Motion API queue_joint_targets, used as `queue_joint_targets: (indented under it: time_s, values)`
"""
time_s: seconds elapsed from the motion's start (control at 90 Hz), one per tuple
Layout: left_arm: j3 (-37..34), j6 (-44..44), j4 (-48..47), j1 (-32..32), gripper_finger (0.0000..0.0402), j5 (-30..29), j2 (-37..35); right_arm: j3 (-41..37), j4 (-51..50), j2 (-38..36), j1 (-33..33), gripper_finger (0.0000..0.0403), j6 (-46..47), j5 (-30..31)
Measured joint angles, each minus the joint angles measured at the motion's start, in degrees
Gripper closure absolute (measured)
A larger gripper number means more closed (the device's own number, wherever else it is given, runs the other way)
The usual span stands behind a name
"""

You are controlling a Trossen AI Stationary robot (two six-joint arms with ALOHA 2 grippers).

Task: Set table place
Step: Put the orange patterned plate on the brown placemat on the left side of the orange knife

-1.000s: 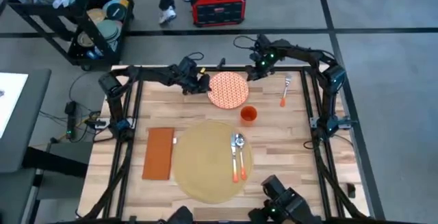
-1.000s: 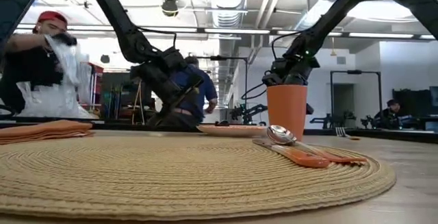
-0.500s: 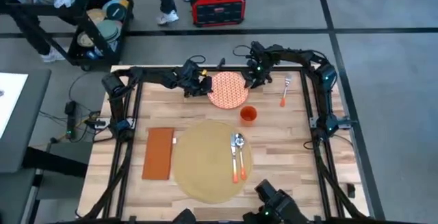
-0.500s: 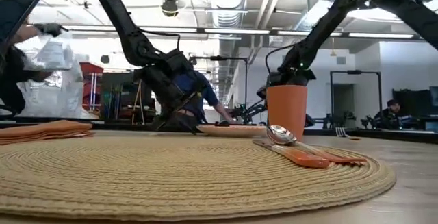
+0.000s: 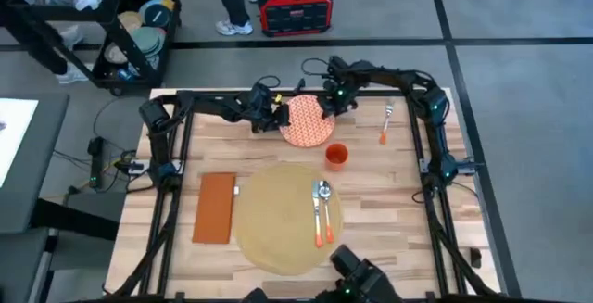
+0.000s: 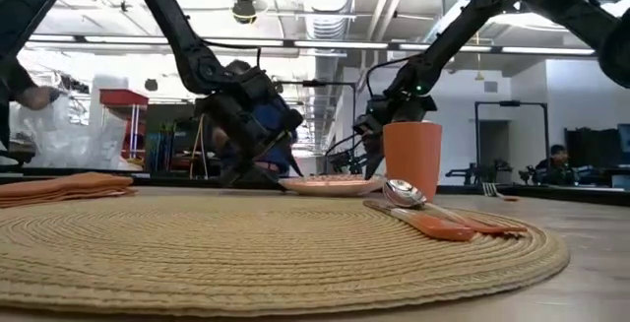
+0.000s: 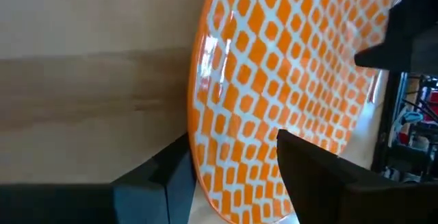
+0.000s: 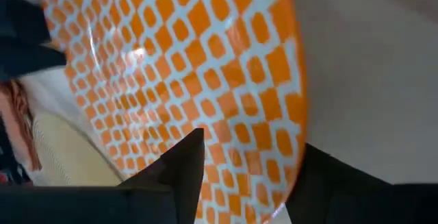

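Both grippers are at the plate (image 5: 309,121), far-centre of the table (image 5: 389,192). Plate: round, shallow, glossy, white with an orange diamond lattice and an orange rim.

Left gripper (image 7: 233,176) is on the plate's left edge, fingers spread with the rim sitting between them, one finger (image 7: 321,172) over the patterned face, the other outside the rim. Not clamped as far as the wrist view shows.

Right gripper (image 8: 250,176) is on the plate's far-right edge, same picture: parted fingers straddling the rim, one finger (image 8: 174,172) over the pattern. Cannot tell if the pads touch the glaze.

The place (image 5: 287,218) is a big round tan mat, coarse woven coil texture, flat, near-centre of the table. On its right part lie a metal spoon (image 5: 324,201) and a second utensil, both with orange handles, side by side, handles pointing near.

Orange cup (image 5: 335,156), smooth and tapered, stands upright between plate and mat, just off the mat's far-right edge. Rust-orange rectangular napkin (image 5: 216,208), folded flat, lies just left of the mat. Fork (image 5: 386,123) with orange handle lies far right, well apart from the mat.

Table top is light butcher-block wood with black frame rails.
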Motion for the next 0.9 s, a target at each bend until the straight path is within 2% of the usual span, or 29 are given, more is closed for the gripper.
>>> queue_joint_targets:
  time_s: [0.456, 0.589, 0.811, 0.9]
  values:
    - [0.0, -1.4, 3.9, -0.3, 0.0233, -2.9, 0.0, 0.0, 0.6, 0.0, 1.2, 0.0271, -0.6, -1.3]
    - [0.0, -1.2, 3.9, -0.8, 0.0271, -3.2, 0.0, 0.0, 0.7, -0.1, 1.1, 0.0275, -0.7, -1.1]
    - [0.0, 1.6, 3.9, -1.8, 0.0372, -6.8, 0.0, 0.0, 0.4, -0.1, 0.9, 0.0285, -1.5, -1.1]
    - [0.0, 2.9, 4.4, -2.1, 0.0378, -9.5, 0.0, 0.0, 0.7, -0.2, 0.7, 0.0286, -2.2, -0.8]
